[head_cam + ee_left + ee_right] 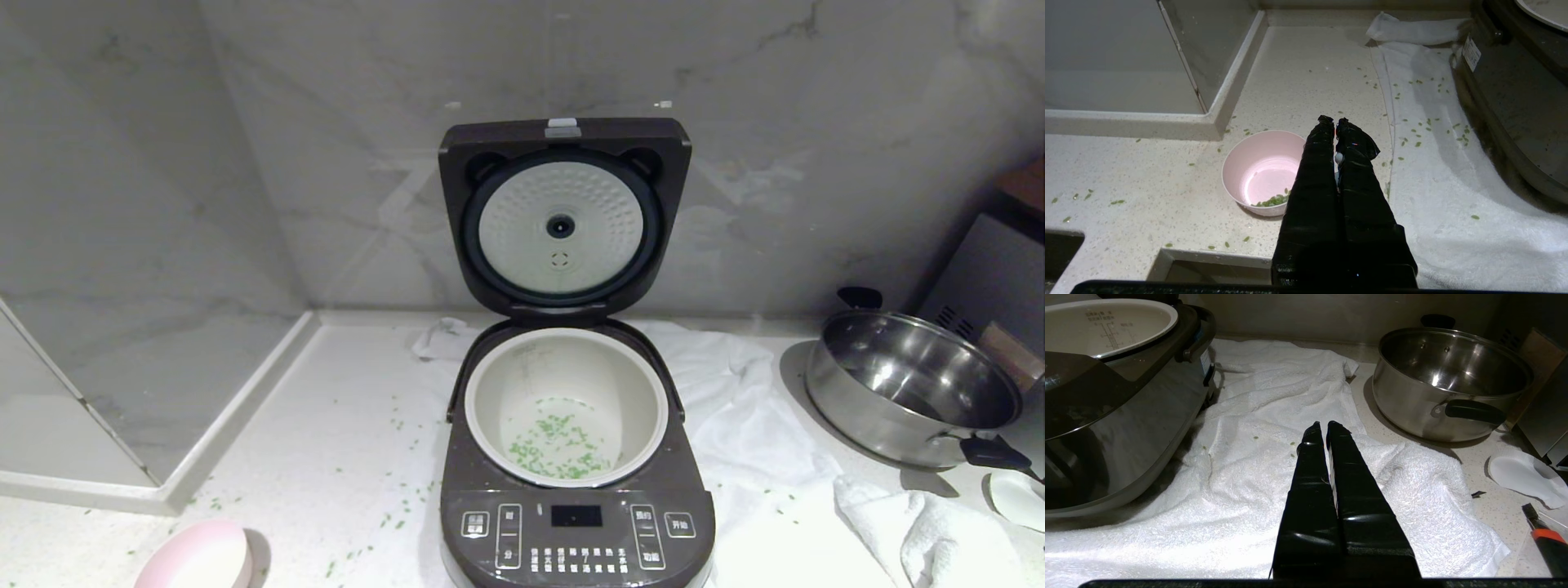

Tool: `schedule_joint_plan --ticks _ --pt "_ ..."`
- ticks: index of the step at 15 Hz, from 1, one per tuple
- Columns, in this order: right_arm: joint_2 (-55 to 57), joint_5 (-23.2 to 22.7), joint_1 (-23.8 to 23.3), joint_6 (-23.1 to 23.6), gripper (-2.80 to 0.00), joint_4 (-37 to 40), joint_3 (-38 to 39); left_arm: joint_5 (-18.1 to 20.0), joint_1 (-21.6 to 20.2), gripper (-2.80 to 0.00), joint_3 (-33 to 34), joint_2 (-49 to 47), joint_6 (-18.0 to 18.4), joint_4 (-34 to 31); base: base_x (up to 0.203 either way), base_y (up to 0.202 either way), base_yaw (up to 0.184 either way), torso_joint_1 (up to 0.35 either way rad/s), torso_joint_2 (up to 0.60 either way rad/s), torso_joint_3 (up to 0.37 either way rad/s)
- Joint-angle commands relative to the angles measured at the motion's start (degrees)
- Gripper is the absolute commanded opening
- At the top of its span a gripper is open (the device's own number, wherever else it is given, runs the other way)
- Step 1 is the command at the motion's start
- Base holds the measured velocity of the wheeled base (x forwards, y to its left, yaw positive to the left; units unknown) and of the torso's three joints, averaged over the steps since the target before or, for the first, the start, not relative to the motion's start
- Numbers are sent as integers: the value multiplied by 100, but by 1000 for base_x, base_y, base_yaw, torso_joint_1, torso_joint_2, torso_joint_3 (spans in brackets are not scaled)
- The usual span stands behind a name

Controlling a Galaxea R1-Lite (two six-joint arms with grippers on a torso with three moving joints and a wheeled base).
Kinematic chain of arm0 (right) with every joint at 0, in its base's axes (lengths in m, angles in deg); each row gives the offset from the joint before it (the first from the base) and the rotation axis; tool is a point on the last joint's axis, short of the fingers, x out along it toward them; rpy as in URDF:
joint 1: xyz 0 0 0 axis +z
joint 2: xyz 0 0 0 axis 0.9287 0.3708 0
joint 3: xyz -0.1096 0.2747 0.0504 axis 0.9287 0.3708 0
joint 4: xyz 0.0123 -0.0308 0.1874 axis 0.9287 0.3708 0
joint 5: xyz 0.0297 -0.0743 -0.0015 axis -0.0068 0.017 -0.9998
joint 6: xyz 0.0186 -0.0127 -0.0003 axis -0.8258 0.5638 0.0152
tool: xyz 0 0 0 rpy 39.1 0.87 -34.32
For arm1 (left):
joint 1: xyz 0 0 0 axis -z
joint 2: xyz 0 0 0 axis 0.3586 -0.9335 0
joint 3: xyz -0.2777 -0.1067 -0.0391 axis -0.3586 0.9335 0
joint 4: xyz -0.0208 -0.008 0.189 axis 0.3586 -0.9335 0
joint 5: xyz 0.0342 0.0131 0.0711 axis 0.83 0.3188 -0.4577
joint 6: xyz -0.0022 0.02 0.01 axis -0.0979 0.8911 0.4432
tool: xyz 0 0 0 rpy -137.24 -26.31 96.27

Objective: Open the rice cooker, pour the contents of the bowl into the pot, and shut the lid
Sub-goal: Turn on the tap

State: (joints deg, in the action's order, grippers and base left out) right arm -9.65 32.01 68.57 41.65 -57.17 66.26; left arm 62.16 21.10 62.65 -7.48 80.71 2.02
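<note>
- Head view: rice cooker (571, 457) stands centre on the counter, lid (563, 216) tipped up against the far wall, pale dimpled plate facing out. Pot (563, 404) seated inside, a thin scatter of green grains (559, 449) on its floor. Bowl (200, 559) sits at the near left edge, well apart from the cooker. Neither arm shows here.
- Risk, as a judgement: the lid remains to be shut; a push too high or off-centre could slide the cooker on the white towel (735, 408) rather than latch it.
- Left wrist view: left gripper (1336, 121) hangs with fingers pressed together, a small white bit between them, above the counter just beside the bowl (1261, 171). Only here is it plain that a small clump of grains (1274, 200) lies at the bowl's near inner wall, so the pour looks incomplete. Loose grains litter counter and towel; a hasty second tip would likely spill more.
- Right wrist view: right gripper (1323, 426) closed on nothing, over the towel (1274, 457) right of the cooker. This view gives the steel pan (1449, 384) with its black handle, near enough to be knocked on a wide swing, and the level marks inside the pot.
</note>
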Motion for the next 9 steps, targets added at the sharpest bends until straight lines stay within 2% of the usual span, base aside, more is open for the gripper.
schedule_joint_plan --ticks 1,9 --pt "-11 -3 2 3 -280 -2 9 5 -8 -280 -3 9 4 -4 0 0 0 0 0 0" --pt "-5 -3 2 3 -280 -2 9 5 1 -280 -2 9 4 -4 0 0 0 0 0 0"
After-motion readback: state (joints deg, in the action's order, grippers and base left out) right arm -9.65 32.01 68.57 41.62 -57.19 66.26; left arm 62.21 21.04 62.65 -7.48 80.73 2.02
